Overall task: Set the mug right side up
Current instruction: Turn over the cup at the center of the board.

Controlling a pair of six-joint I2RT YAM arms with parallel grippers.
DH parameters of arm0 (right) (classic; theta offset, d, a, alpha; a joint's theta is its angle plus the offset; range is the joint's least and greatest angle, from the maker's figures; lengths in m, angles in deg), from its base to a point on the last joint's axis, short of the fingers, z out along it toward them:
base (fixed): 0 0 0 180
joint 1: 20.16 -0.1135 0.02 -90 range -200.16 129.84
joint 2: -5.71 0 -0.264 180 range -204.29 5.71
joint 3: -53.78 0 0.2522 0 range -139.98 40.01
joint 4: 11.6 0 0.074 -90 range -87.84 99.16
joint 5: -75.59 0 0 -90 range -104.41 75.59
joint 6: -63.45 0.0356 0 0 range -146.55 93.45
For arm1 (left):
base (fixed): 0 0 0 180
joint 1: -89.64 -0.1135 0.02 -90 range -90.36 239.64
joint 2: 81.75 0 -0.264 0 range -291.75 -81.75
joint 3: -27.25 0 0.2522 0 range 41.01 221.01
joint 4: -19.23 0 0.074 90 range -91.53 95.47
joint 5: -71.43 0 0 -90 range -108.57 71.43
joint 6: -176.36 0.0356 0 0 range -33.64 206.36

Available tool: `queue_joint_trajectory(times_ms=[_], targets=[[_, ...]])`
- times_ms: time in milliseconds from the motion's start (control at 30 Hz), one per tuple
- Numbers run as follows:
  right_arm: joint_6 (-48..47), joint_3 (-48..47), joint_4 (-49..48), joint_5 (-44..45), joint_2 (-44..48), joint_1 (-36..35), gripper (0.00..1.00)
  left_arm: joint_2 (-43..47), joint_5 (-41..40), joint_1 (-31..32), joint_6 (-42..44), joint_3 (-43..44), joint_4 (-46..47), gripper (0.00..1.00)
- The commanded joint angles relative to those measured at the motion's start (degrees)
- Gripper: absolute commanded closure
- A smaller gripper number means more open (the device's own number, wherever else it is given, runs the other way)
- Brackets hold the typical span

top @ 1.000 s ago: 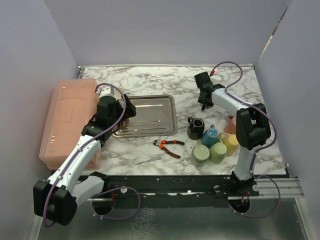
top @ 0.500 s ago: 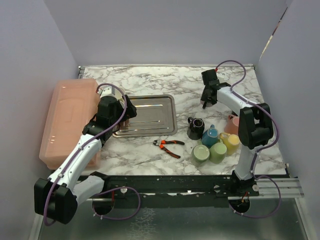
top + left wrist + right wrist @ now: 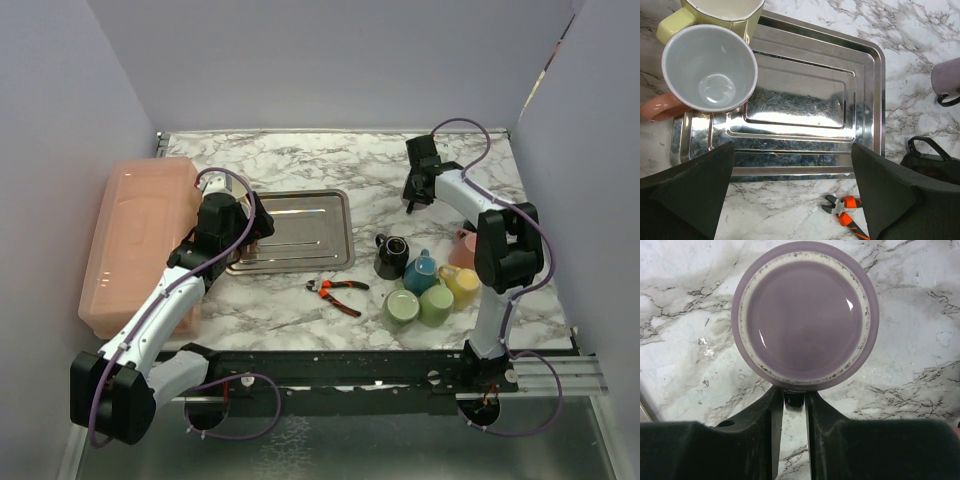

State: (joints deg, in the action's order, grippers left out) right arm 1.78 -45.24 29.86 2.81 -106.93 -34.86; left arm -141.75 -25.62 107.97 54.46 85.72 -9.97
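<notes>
Right fingers [image 3: 771, 420] clamp the upside-down purple mug [image 3: 805, 315] by its handle; left fingers [image 3: 690, 195] stand apart

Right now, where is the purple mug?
The purple mug sits upside down right of centre, toward the back of the marble table, beyond the coloured mugs. In the right wrist view its handle lies between the right pincer fingers.

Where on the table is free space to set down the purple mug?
Bare marble lies between the tray and the back wall, and between the pliers and the near edge. It is crowded around the mug cluster.
</notes>
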Motion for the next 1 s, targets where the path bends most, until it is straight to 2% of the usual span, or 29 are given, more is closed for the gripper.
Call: queue_joint_trajectory(times_ms=[0, 100, 167, 233, 267, 433, 600, 767, 833, 967], targets=[[-1.2, -1.9, 0.1, -2.1, -2.1, 0.8, 0.72, -0.3, 1.1, -0.4, 0.0, -0.7, 1.0, 0.01], [-1.3, -2.2, 0.2, -2.5, -2.5, 1.0, 0.75, -0.4, 1.2, -0.4, -0.1, -0.7, 1.0, 0.01], [-1.4, -2.3, 0.0, -2.6, -2.4, 1.0, 0.84, -0.6, 1.2, -0.4, 0.0, -0.6, 1.0, 0.01], [-1.7, -2.2, -0.5, -2.3, -2.0, 1.0, 0.97, -0.7, 1.3, -0.4, -0.1, -0.7, 1.1, 0.01], [-1.8, -2.3, -0.7, -2.0, -1.8, 1.0, 0.99, -0.8, 1.3, -0.4, -0.1, -0.7, 1.1, 0.01], [-3.7, 1.1, -6.0, -2.6, 2.6, 1.0, 1.00, -1.4, 2.1, -0.4, -0.1, -0.5, 1.0, 0.01], [-7.6, 7.1, -15.8, -6.7, 10.1, 1.0, 0.99, -2.0, 3.3, -0.3, 0.0, -0.3, 1.5, 0.01], [-8.5, 11.6, -21.7, -10.7, 18.1, 0.9, 0.99, -2.2, 5.5, -0.3, 0.1, 0.1, 2.1, 0.01], [-8.6, 13.5, -23.7, -13.5, 21.3, 0.9, 0.99, -2.1, 6.9, -0.3, 0.3, 0.6, 2.5, 0.01], [-8.1, 17.8, -29.0, -21.5, 28.5, 0.3, 0.99, -1.8, 14.6, -0.4, 0.6, 1.9, 4.6, 0.03]])
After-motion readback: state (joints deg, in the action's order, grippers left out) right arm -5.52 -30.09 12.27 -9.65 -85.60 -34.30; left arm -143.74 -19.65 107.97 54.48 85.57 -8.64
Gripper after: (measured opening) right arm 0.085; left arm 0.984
